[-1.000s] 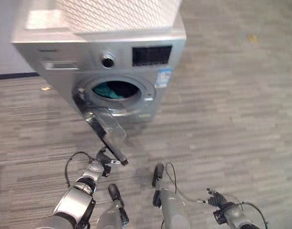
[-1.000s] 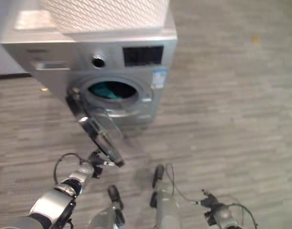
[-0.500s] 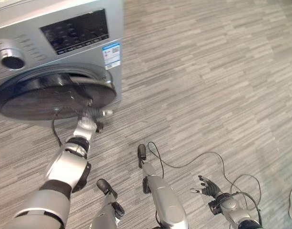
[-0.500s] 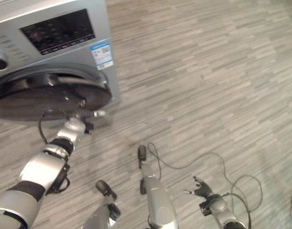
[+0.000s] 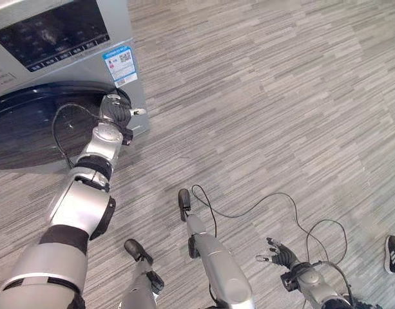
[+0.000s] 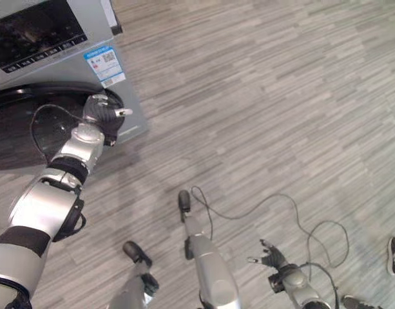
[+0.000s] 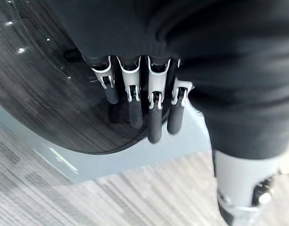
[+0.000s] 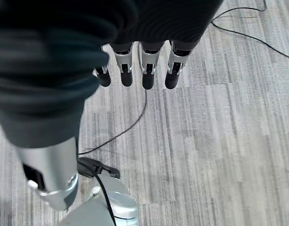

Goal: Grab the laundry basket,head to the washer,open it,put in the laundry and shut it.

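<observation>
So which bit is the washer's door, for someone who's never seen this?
Find the silver washing machine at the far left of the floor. Below its dark control panel lies the door: a big, round, dark glass disc with the left hand pressed against its edge.

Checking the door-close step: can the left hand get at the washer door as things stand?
Likely yes. The left hand is already at the washer door, straight fingers lying against its dark glass near the rim, nothing between them. The right hand hangs low over the floor, out of the way.
</observation>
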Robot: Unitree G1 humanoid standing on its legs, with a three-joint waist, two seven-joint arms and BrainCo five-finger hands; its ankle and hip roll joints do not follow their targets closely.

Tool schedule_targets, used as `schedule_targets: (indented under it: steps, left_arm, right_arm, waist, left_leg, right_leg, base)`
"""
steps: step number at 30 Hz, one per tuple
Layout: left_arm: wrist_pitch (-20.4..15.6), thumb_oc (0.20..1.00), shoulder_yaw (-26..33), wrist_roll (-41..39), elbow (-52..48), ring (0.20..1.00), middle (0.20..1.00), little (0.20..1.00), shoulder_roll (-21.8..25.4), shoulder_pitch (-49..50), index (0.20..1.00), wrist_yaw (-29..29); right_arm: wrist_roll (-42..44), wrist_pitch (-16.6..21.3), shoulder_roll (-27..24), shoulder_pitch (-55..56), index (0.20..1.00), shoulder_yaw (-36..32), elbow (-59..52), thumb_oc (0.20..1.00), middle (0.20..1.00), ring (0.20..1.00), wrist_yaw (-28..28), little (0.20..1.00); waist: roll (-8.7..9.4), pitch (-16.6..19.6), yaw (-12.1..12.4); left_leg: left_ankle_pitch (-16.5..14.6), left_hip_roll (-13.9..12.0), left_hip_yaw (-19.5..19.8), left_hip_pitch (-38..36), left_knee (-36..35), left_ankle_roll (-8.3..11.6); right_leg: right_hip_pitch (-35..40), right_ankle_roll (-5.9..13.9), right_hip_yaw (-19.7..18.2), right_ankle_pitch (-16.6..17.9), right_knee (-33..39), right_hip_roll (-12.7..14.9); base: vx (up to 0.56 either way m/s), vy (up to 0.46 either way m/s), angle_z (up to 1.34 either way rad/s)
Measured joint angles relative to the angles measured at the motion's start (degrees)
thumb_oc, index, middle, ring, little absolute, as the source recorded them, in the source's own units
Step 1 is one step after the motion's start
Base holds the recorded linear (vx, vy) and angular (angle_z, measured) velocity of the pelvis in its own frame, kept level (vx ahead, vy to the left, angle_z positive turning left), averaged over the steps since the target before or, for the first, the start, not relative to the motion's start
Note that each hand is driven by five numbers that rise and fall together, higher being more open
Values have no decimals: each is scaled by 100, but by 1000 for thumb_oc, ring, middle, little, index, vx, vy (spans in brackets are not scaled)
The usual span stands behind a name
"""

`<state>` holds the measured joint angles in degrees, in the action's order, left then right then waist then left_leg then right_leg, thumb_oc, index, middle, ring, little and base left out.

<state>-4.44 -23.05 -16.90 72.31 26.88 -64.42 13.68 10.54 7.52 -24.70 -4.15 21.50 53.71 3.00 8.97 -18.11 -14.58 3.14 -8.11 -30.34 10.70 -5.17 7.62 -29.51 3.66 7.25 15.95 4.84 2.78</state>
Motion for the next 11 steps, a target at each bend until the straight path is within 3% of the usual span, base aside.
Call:
schedule_targets:
  steps: [1, 2, 6, 7, 8, 11]
  left_arm:
    - [-109, 1000, 263, -84, -242, 1000, 1000, 1000, -64, 411, 1000, -8]
    - [-249, 1000, 688, -338, -550, 1000, 1000, 1000, -613, 1498, 1000, -16]
    - [-504, 1000, 967, -332, -960, 1000, 1000, 1000, -1238, 3534, 1000, -113]
    - [-362, 1000, 1070, -348, -739, 1000, 1000, 1000, -1378, 4037, 1000, -138]
    - [-339, 1000, 1137, -345, -623, 1000, 1000, 1000, -1357, 4450, 1000, -166]
    - [-376, 1000, 1690, -286, -82, 1000, 1000, 1000, -1342, 5461, 1000, -338]
  right_arm:
    - [-2, 0, 16, -1, 1000, -2, 59, 1000, 1000, 1000, -29, 1000]
    - [-5, 19, 29, 201, 1000, -6, 194, 1000, 1000, 1000, -43, 1000]
    - [-14, -34, 177, 333, 1000, -238, 472, 1000, 1000, 1000, -65, 1000]
    - [-15, 1, 178, 361, 1000, -271, 570, 1000, 1000, 1000, -86, 1000]
    - [-19, 0, 218, 251, 1000, -322, 658, 1000, 1000, 1000, -119, 1000]
    - [-32, -75, 407, 126, 1000, -667, 1216, 1000, 1000, 1000, -212, 1000]
  waist:
    - [-55, 19, 18]
    - [-320, 169, 172]
    - [-768, 470, 567]
    - [-874, 542, 721]
    - [-930, 603, 932]
    - [-960, 749, 1133]
  left_leg:
    - [-3, -16, 31, -106, -1, 4]
    - [-26, -67, 286, -440, -6, 27]
    - [-123, -126, 621, -801, -29, 28]
    - [-125, -100, 707, -894, -4, 24]
    - [-173, -80, 803, -869, -17, -58]
    - [-196, -13, 1021, -1137, -27, -118]
  right_leg:
    - [130, -60, 43, -33, 0, -1]
    - [561, -199, 183, -134, 3, -13]
    - [1111, -144, 523, -332, 4, 39]
    - [1273, -144, 625, -370, -1, 94]
    - [1308, -121, 748, -422, -40, 162]
    - [1690, -79, 936, -434, -15, 280]
  base:
    - [143, -41, 31]
    - [145, -18, 46]
    - [53, 2, 46]
    - [1, 0, 46]
    - [14, 15, 38]
    - [22, 36, 43]
